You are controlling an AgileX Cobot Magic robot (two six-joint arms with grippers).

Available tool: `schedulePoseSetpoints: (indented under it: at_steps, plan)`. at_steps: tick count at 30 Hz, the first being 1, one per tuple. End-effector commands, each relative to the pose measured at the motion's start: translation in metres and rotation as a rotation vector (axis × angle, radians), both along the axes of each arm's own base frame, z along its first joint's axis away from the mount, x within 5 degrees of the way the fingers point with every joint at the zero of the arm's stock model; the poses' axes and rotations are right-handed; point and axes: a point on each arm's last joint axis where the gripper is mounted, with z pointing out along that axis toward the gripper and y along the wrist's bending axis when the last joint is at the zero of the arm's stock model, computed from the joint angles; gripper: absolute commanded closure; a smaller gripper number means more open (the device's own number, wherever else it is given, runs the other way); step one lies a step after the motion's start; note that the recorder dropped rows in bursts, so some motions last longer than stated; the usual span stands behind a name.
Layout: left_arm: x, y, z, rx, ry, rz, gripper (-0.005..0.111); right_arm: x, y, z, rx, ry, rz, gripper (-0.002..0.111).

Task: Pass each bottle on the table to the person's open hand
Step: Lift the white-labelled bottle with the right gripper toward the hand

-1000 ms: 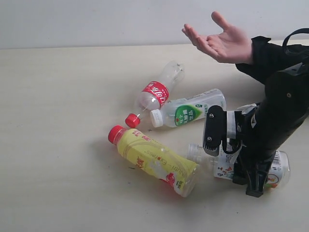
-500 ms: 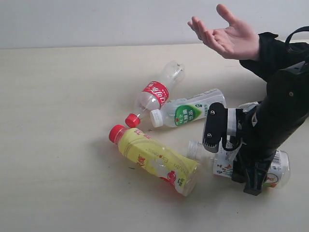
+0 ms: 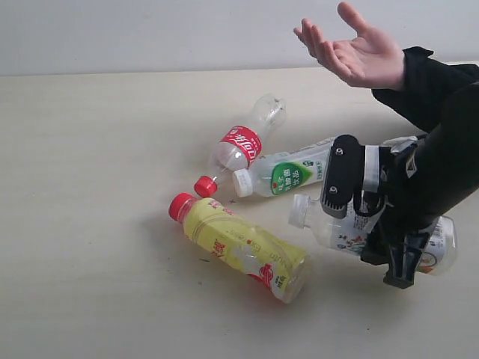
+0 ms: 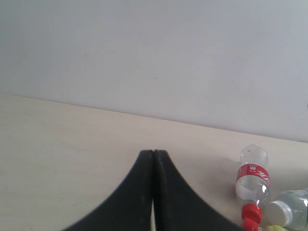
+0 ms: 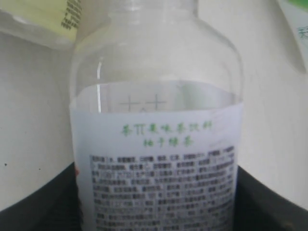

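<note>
Plastic, clear and smooth, forms the floral-label bottle (image 3: 323,226), which lies crosswise in the right gripper (image 3: 368,238). The black jaws clamp its white paper label from both sides. Its neck pokes out on one side of the gripper and its rounded base on the other. I cannot tell whether it touches the table (image 3: 97,187), a pale beige surface with faint grain.

In the right wrist view the floral-label bottle (image 5: 156,144) fills the frame, see-through above a band of fine green and black print, with dark fingers (image 5: 43,209) against its flanks.

Just beside its neck lies the yellow-wrapped bottle (image 3: 239,247), glossy and crinkled, its red cap pointing away. Near the neck on the other side lies the green-and-white-label bottle (image 3: 288,173), white-capped. Beyond that rests the red-label bottle (image 3: 241,144), clear, with a red cap.

Above and behind the floral-label bottle an open hand (image 3: 359,54) hovers palm up, out of a black sleeve (image 3: 426,82).

The left gripper (image 4: 153,159), well apart from the floral-label bottle, has its tapering black fingertips pressed together on nothing.
</note>
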Motion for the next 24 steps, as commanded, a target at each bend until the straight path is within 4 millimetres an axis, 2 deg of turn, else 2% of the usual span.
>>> schedulePoseSetpoints:
  at_steps: [1, 6, 10, 12, 16, 21, 24]
  plan:
    - [0.000, 0.000, 0.001, 0.003, -0.016, -0.005, 0.107, -0.007, -0.002, 0.021, 0.038, -0.045, -0.049, 0.103]
    - [0.000, 0.000, 0.001, 0.003, -0.016, -0.005, 0.107, -0.021, -0.009, 0.061, 0.132, -0.154, -0.101, 0.103]
    - [0.000, 0.000, 0.001, 0.003, -0.016, -0.005, 0.107, -0.035, -0.015, 0.116, 0.306, -0.234, -0.347, 0.103]
    - [0.000, 0.000, 0.001, 0.003, -0.016, -0.005, 0.107, -0.039, -0.017, 0.134, 0.340, -0.205, -0.448, 0.105]
    - [0.000, 0.000, 0.001, 0.003, -0.016, -0.005, 0.107, -0.039, -0.016, 0.149, 0.363, -0.202, -0.480, 0.105]
    - [0.000, 0.000, 0.001, 0.003, -0.016, -0.005, 0.107, -0.048, -0.017, 0.150, 0.376, -0.124, -0.541, 0.105]
    - [0.000, 0.000, 0.001, 0.003, -0.016, -0.005, 0.107, -0.046, -0.020, 0.151, 0.368, -0.154, -0.562, 0.106]
